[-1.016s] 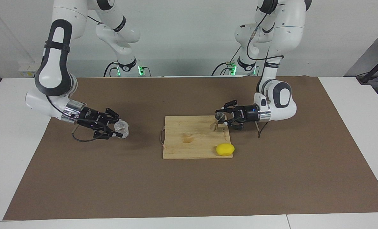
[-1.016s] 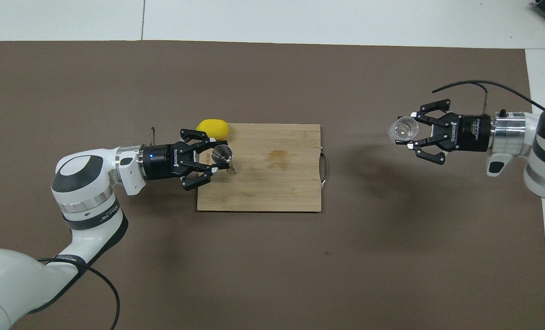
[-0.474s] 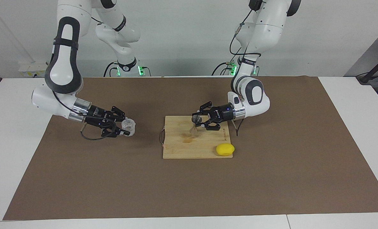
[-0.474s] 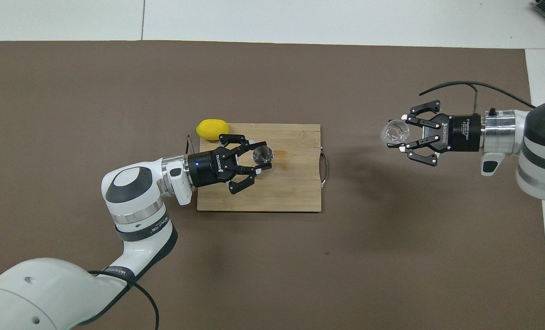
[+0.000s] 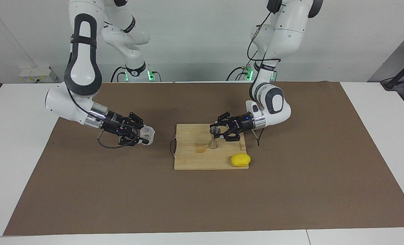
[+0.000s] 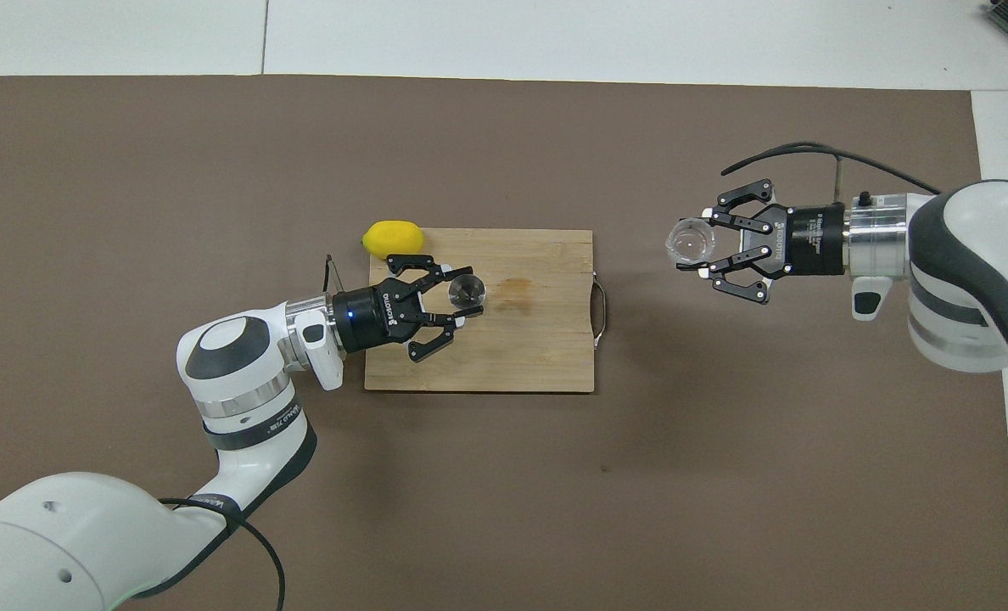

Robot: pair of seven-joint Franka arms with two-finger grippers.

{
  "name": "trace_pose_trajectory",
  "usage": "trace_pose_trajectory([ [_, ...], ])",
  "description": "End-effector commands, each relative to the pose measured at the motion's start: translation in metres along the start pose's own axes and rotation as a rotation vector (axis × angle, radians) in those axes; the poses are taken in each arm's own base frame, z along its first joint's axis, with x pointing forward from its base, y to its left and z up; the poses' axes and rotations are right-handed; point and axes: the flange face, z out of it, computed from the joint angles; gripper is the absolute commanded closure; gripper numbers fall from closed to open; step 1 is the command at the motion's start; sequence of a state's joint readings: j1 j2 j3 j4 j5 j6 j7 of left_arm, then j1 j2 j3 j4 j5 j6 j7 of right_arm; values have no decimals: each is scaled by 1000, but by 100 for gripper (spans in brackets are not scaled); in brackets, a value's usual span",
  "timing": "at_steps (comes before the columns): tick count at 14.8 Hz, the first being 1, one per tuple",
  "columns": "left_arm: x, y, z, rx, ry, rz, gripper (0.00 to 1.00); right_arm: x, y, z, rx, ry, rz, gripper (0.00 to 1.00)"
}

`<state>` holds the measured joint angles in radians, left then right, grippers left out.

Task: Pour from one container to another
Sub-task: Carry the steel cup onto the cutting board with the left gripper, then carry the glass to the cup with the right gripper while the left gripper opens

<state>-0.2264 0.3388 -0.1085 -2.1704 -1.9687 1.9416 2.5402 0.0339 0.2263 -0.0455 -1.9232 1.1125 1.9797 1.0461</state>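
Over at the right arm's end of the surface, the right end effector (image 5: 144, 135) grips the clear cup (image 5: 148, 134), mouth up, above the brown mat (image 5: 290, 190). Midway, the left end effector (image 5: 217, 132) clasps the steel jigger (image 5: 214, 137), its long axis upright, just above the cutting board (image 5: 195, 160) near the lemon (image 5: 240, 160).
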Motion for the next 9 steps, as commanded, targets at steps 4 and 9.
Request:
trace_pose_trajectory([
  [4,-2,-4,-12,32,21,72,55,-23,8,19,-1,43,-12,100],
  [9,-6,-4,-16,46,-3,66,54,-26,10,26,-4,51,-10,100],
])
